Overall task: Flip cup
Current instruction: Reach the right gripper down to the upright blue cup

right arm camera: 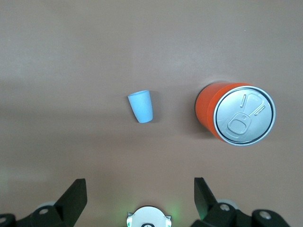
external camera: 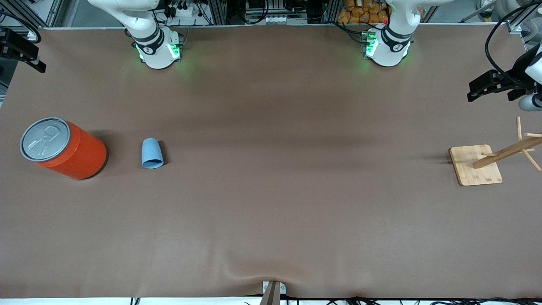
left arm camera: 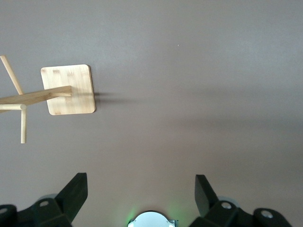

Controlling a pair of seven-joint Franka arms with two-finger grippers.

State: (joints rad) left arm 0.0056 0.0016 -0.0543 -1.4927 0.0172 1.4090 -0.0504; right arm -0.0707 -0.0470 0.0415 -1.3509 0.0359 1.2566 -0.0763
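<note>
Brown mat (external camera: 271, 203) covers the table, bearing cup (external camera: 152, 153) beside can (external camera: 63, 148).

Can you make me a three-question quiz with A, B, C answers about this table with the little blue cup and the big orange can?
1. Where is the small light-blue plastic cup?
A. On the table beside the big orange can with a grey lid
B. On the can's lid
C. On the square wooden stand with pegs

2. How many cups are there?
A. One
B. Two
C. Three

3. What is the right gripper doing?
A. Holding the cup
B. Open, up over the cup and can
C. Closed on the can

Answers: 1 A, the cup sits on the brown mat next to the can. 2 A, only one shows. 3 B, its fingers stand apart, holding nothing.
</note>
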